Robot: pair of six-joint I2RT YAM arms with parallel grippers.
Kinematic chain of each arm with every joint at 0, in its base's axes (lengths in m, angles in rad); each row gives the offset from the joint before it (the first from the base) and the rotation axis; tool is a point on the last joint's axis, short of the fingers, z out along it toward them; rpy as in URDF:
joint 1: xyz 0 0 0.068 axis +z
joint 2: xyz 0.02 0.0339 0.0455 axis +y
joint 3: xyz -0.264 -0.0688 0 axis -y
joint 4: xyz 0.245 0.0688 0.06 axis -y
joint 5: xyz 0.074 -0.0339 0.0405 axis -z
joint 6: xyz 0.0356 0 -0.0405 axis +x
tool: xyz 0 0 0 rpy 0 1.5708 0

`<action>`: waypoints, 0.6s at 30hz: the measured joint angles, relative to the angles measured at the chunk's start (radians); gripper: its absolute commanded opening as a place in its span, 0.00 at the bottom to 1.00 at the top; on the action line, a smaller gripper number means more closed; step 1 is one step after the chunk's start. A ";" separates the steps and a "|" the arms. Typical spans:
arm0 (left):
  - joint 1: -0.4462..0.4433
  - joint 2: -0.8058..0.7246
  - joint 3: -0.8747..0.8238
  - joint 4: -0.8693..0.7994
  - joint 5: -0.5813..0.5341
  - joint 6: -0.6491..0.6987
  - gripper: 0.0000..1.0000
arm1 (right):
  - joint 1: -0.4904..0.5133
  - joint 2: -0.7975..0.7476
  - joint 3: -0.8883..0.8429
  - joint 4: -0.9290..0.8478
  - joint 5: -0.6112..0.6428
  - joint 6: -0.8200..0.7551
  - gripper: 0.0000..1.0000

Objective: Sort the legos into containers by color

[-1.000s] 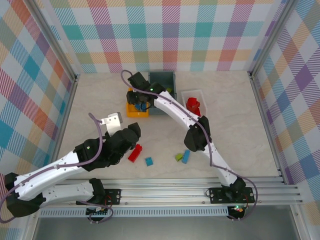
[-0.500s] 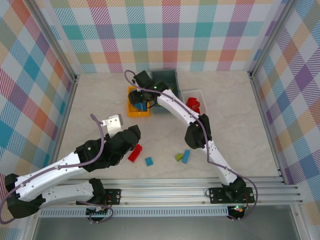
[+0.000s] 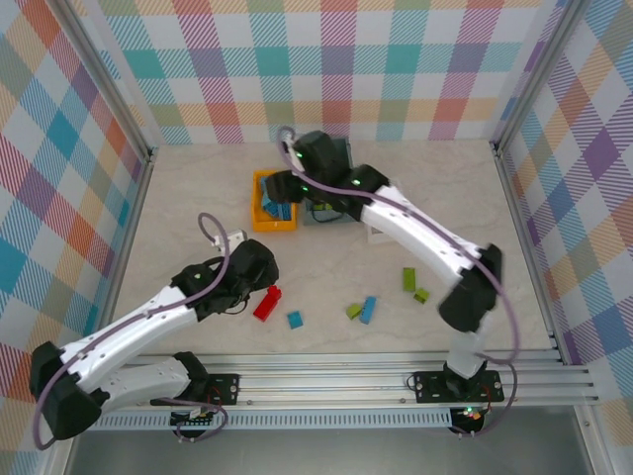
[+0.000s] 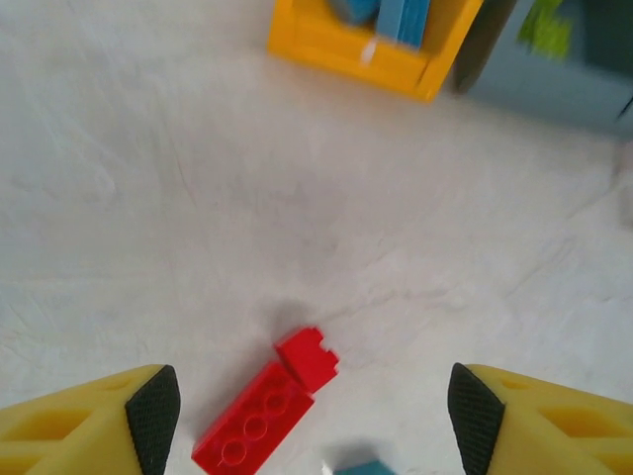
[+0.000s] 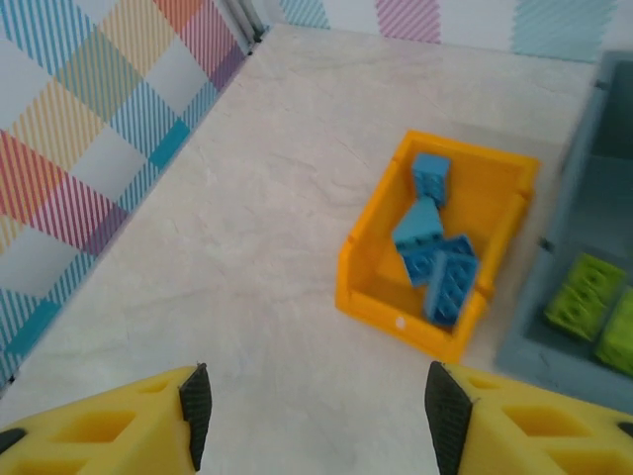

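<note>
A long red brick (image 4: 259,408) with a small red piece (image 4: 309,356) at its end lies on the table between the open fingers of my left gripper (image 4: 309,426), seen from above as the red brick (image 3: 267,302) just ahead of the left gripper (image 3: 260,280). A blue brick (image 3: 295,320) lies beside it. My right gripper (image 5: 316,416) is open and empty, hanging above the orange-yellow bin (image 5: 368,297), which holds several blue bricks (image 5: 435,262). Green bricks (image 5: 586,295) lie in the grey-blue bin (image 5: 554,341).
Loose on the table are a green brick (image 3: 353,311), a blue one (image 3: 368,309) and two more green ones (image 3: 408,278). My right arm crosses over the grey-blue bin (image 3: 318,216) and the white bin (image 3: 374,235). Checked walls enclose the table.
My right arm has swung its elbow to the right and drawn its gripper up and back from the orange-yellow bin, uncovering two green bricks. The left gripper has shifted slightly over the red brick.
</note>
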 measured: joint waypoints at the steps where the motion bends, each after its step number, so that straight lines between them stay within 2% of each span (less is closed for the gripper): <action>1: 0.008 0.028 -0.006 0.005 0.041 0.021 0.75 | 0.000 -0.070 -0.089 0.026 -0.005 0.010 0.67; 6: 0.019 0.175 -0.009 0.018 0.203 0.129 0.75 | 0.004 -0.403 -0.550 0.124 -0.081 0.056 0.72; 10: 0.019 0.227 -0.015 0.019 0.258 0.182 0.76 | 0.043 -0.585 -0.827 0.134 -0.133 0.103 0.74; 14: 0.019 0.198 -0.054 0.024 0.287 0.198 0.72 | 0.071 -0.719 -0.982 0.082 -0.121 0.162 0.71; 18: 0.015 0.158 -0.088 0.057 0.332 0.167 0.70 | 0.072 -0.751 -1.005 0.013 -0.044 0.227 0.70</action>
